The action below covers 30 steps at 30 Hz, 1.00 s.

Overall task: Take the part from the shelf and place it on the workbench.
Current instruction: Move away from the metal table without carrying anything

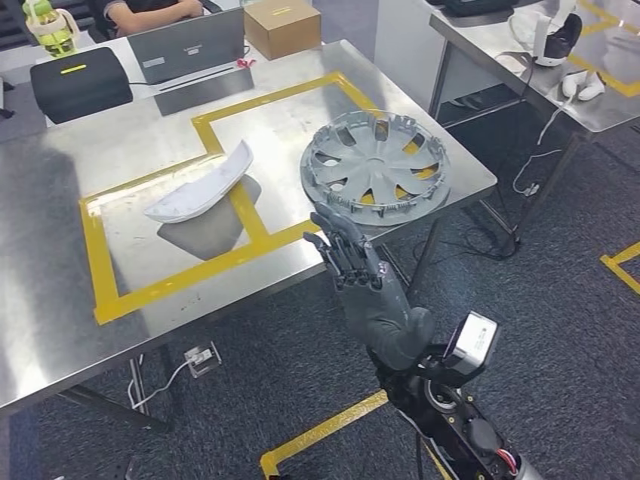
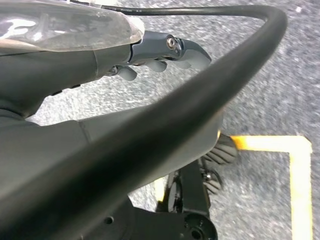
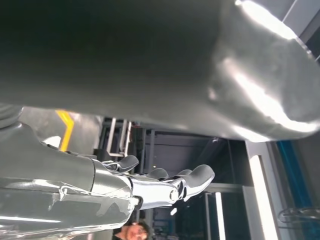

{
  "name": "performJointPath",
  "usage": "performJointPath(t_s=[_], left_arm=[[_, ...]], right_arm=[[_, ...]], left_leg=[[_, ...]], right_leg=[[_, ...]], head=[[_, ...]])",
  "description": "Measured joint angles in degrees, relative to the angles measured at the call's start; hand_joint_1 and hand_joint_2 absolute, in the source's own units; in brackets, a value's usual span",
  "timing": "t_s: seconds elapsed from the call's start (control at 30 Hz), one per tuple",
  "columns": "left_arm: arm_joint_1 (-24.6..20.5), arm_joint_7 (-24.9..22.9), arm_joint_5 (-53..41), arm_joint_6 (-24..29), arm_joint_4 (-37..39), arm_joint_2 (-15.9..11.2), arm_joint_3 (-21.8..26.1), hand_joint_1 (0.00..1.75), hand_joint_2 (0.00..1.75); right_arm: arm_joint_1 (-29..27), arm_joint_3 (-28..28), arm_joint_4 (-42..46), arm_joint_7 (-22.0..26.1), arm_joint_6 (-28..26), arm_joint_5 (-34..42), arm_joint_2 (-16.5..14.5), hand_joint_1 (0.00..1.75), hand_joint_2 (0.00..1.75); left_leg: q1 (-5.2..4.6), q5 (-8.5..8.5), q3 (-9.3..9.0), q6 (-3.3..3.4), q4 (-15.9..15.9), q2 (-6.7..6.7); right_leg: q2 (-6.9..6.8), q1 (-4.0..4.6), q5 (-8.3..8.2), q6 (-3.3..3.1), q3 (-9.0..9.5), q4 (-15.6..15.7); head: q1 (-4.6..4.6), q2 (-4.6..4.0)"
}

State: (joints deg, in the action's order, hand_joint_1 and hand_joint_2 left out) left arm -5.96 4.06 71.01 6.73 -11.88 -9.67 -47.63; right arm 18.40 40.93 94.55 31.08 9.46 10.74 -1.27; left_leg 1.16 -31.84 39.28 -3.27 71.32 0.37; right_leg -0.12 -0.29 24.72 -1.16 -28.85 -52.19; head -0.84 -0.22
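Observation:
A silver wheel cover lies flat on the steel workbench, inside the right yellow-taped box near the table's right corner. A white curved panel rests in the left taped box. My right hand is raised just in front of the table's near edge, below the wheel cover, fingers stretched out and apart, holding nothing. The right wrist view has the same hand with straight fingers under its own shiny thumb. My left hand hangs over the grey floor, fingers extended and empty.
At the far side of the bench are a laptop, a cardboard box and a black case, with a person seated behind. A second steel table stands to the right. Cables trail on the floor.

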Motion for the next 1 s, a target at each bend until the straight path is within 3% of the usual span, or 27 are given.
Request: performJointPath(t_s=[0.03,0.1,0.17,0.2,0.3,0.37,0.43,0.47,0.5,0.53,0.6,0.63,0.7,0.77,0.8,0.83,0.87,0.93,0.97,1.0], left_arm=[[-0.02,0.01,-0.01,0.00,0.00,0.02,0.00,0.00,0.00],[-0.05,0.10,-0.04,0.01,-0.01,0.02,0.00,0.00,0.00],[0.08,0.29,-0.10,0.04,-0.01,-0.02,-0.01,0.00,0.00],[0.14,0.39,-0.12,0.06,-0.01,-0.03,-0.01,0.00,0.00],[0.17,0.57,-0.16,0.10,-0.01,-0.01,0.00,0.00,0.00],[0.12,0.67,-0.20,0.11,-0.01,0.01,0.00,0.00,0.00],[0.16,0.70,-0.22,0.11,-0.01,-0.01,0.00,0.00,0.00],[0.20,0.70,-0.22,0.11,-0.01,-0.01,0.00,0.00,0.00],[0.24,0.70,-0.22,0.10,-0.01,-0.01,0.00,0.00,0.00],[0.25,0.71,-0.22,0.10,-0.01,-0.01,0.00,0.00,0.00],[0.24,0.72,-0.22,0.05,-0.01,0.02,0.00,0.00,0.00],[0.23,0.74,-0.22,0.02,-0.01,0.05,0.00,0.00,0.00],[0.22,0.79,-0.25,-0.04,-0.01,0.10,-0.01,0.00,0.00],[0.20,0.81,-0.28,-0.08,-0.01,0.15,-0.02,0.00,0.00],[0.14,0.82,-0.28,-0.10,-0.01,0.16,-0.02,0.00,0.00],[0.09,0.83,-0.29,-0.13,-0.01,0.15,-0.02,0.00,0.00],[0.04,0.84,-0.30,-0.15,-0.01,0.14,-0.02,0.00,0.00],[0.12,0.86,-0.31,-0.17,-0.01,0.14,-0.02,0.00,0.00],[0.23,0.86,-0.31,-0.17,-0.01,0.14,-0.02,0.00,0.00],[0.34,0.86,-0.30,-0.17,-0.01,0.15,-0.02,0.00,0.00]], right_arm=[[-0.04,-0.01,-0.07,0.01,0.01,0.09,0.01,0.00,0.00],[-0.04,-0.03,-0.13,0.03,-0.02,0.23,0.02,0.00,0.00],[0.02,-0.08,-0.10,0.06,-0.10,0.40,0.02,0.00,0.00],[0.04,-0.11,-0.09,0.07,-0.14,0.47,0.02,0.00,0.00],[-0.06,-0.28,-0.09,0.02,-0.26,0.59,0.07,0.00,0.00],[-0.15,-0.48,-0.09,0.01,-0.38,0.64,0.18,0.00,0.00],[-0.38,-0.68,-0.09,0.00,-0.46,0.64,0.33,0.00,0.00],[-0.55,-0.76,-0.09,0.00,-0.50,0.64,0.43,0.00,0.00],[-0.72,-0.85,-0.10,0.00,-0.54,0.64,0.54,0.00,0.00],[-0.83,-0.92,-0.10,0.00,-0.57,0.65,0.65,0.00,0.00],[-0.88,-0.99,-0.09,0.01,-0.58,0.66,0.76,0.00,0.00],[-0.83,-1.02,-0.08,0.01,-0.58,0.67,0.78,0.00,0.00],[-0.77,-1.04,-0.05,0.02,-0.63,0.73,0.79,0.00,0.00],[-0.85,-1.11,-0.03,0.02,-0.75,0.83,0.83,0.00,0.00],[-0.91,-1.15,0.01,0.03,-0.80,0.85,0.85,0.00,0.00],[-0.89,-1.19,0.04,0.03,-0.82,0.86,0.87,0.00,0.00],[-0.82,-1.21,0.07,0.03,-0.83,0.86,0.87,0.00,0.00],[-0.77,-1.23,0.07,0.00,-0.83,0.86,0.88,0.00,0.00],[-0.81,-1.23,0.05,-0.01,-0.83,0.86,0.89,0.00,0.00],[-0.88,-1.23,0.02,-0.01,-0.83,0.86,0.91,0.00,0.00]], left_leg=[[0.15,1.51,-1.25,-0.12,-0.89,-0.03],[0.53,4.27,-7.06,-0.16,-9.00,-1.17],[0.62,4.55,-11.87,0.24,-16.76,-2.80],[0.50,4.13,-12.58,0.57,-18.17,-3.10],[0.35,4.60,-12.05,2.01,-18.53,-1.52],[0.39,5.26,-11.50,3.06,-18.78,-0.30],[0.04,5.73,-10.78,3.58,-18.73,0.83],[-0.12,5.92,-10.47,3.67,-18.70,1.38],[-0.23,6.08,-10.23,3.70,-18.65,1.91],[-0.31,6.17,-10.11,3.68,-18.60,2.42],[-0.43,6.22,-10.14,3.60,-18.49,3.35],[-0.59,6.21,-10.14,3.45,-18.33,3.81],[-0.89,6.26,-9.94,3.02,-18.05,4.74],[-1.06,6.37,-9.74,2.51,-17.91,5.94],[-0.98,6.06,-9.67,2.21,-17.58,5.70],[-0.87,5.19,-9.22,1.91,-16.43,4.64],[-0.72,3.69,-8.17,1.62,-14.09,3.15],[-0.47,-0.27,-4.31,1.17,-6.07,0.51],[-0.40,-1.62,-2.33,1.01,-2.23,0.16],[-0.32,-1.94,-1.08,0.88,0.07,0.06]], right_leg=[[0.20,-0.02,-0.42,0.16,-0.72,-0.19],[0.75,-0.06,-0.95,0.68,-2.08,-0.82],[1.34,-0.03,-1.46,1.41,-3.04,-1.40],[1.64,-0.02,-1.80,1.78,-3.37,-1.52],[2.44,-0.21,-2.08,2.77,-4.38,-2.20],[1.75,-0.30,1.04,3.13,-6.63,-6.71],[0.93,-0.31,5.81,3.34,-9.90,-15.44],[0.79,-0.31,7.26,3.42,-10.92,-18.92],[0.69,-0.31,7.67,3.43,-10.95,-20.41],[0.54,-0.30,6.91,3.37,-9.70,-19.24],[-0.68,-0.20,3.48,2.98,-4.66,-11.44],[-2.09,0.11,2.18,2.65,-2.30,-7.13],[-3.98,0.66,1.43,1.89,0.00,-2.47],[-3.42,0.80,1.45,1.18,0.12,-1.65],[-2.78,0.67,1.15,0.86,0.06,-1.49],[-2.20,0.49,0.86,0.52,-0.01,-1.32],[-1.66,0.30,0.58,0.19,-0.11,-1.14],[-0.50,0.14,0.23,-0.17,-0.52,-1.11],[0.19,0.13,0.11,-0.23,-0.72,-1.13],[0.95,0.12,0.01,-0.23,-0.85,-1.17]], head=[[-0.25,0.00],[-0.65,0.00],[-0.72,0.00],[-0.72,0.00],[-0.37,0.00],[0.33,0.00],[1.15,0.00],[1.43,0.00],[1.61,0.00],[1.77,0.00],[2.14,0.00],[2.37,0.00],[2.67,0.00],[2.55,0.00],[2.41,0.00],[2.25,0.00],[1.99,0.00],[1.19,0.00],[0.81,0.00],[0.54,0.00]])
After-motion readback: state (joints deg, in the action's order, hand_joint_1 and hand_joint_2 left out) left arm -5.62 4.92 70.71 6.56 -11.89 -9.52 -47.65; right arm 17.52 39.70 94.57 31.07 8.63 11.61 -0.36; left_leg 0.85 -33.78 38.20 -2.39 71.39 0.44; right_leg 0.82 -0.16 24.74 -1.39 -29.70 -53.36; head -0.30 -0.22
